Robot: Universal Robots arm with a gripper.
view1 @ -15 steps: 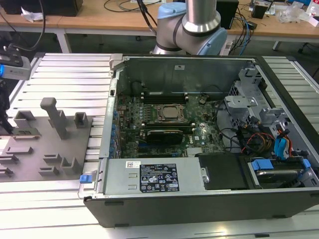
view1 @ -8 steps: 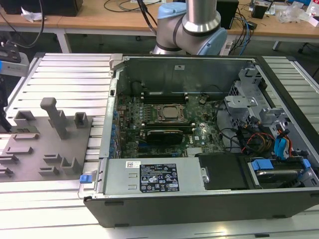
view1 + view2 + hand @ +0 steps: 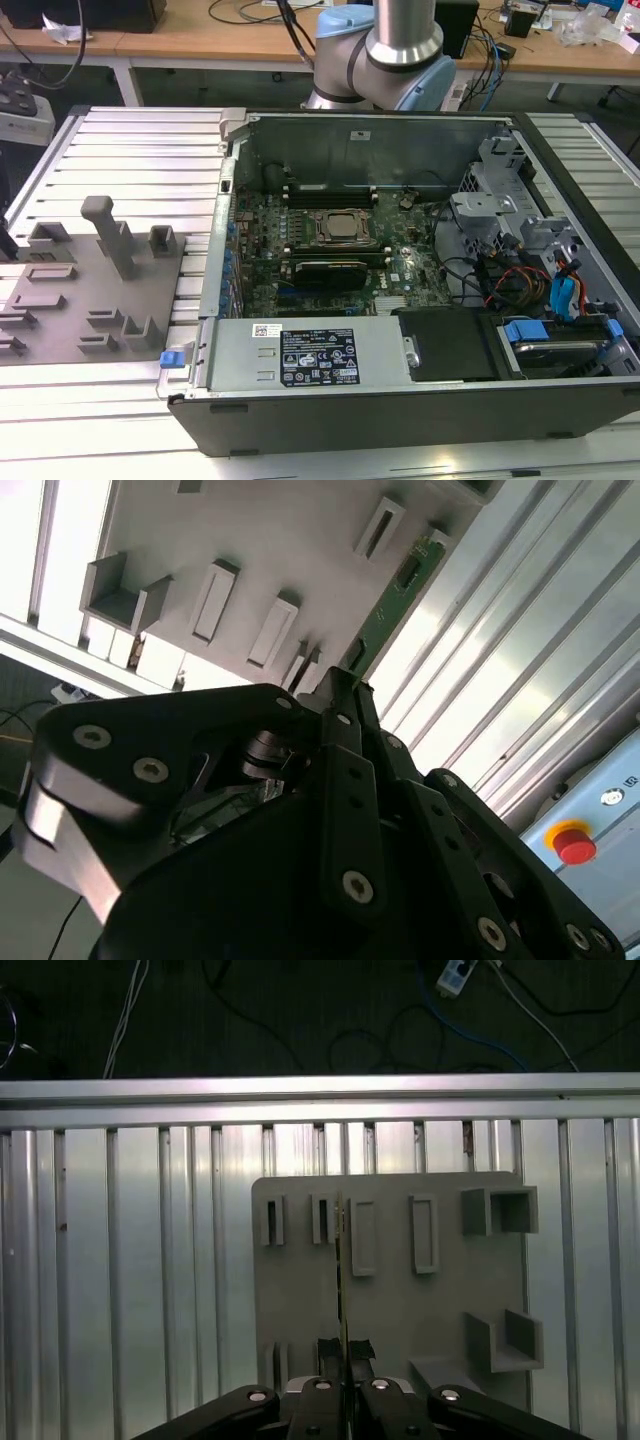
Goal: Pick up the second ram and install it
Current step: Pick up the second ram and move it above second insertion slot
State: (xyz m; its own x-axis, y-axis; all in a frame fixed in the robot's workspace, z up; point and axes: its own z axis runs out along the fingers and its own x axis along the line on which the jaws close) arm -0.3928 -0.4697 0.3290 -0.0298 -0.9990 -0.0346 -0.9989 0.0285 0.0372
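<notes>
**Gripper**: mine, a black linkage. In both wrist views my fingers are drawn in to a thin gap and pinch one end of the ram.

**Ram**: a thin green stick.
- In the first wrist view it stands edge-on, a fine line running out from my fingertips across the fixture toward its row of slots.
- In the second wrist view its green face runs away from my gripper, along the line where the fixture's edge meets the table ribs.
- I cannot tell whether it touches the fixture.

**Fixture**: a grey plate with narrow rectangular slots and open-sided pockets. It lies flat on the table at the exterior view's lower left, apart from the case.

**Table**: ribbed aluminium.
- In the first wrist view bare ribs flank the fixture on both sides and beyond it.
- A straight rail closes the far edge, with dark floor and cables past it.

**Case**: open-topped, from the centre to the exterior view's right.
- Its walls ring the motherboard.
- Cables crowd the inside at the exterior view's right.
- A bare strip of table separates its wall from the fixture.

**Arm**: its base stands behind the case, at the top centre of the exterior view.

**Red button**: beside the table ribs in the second wrist view.
</notes>
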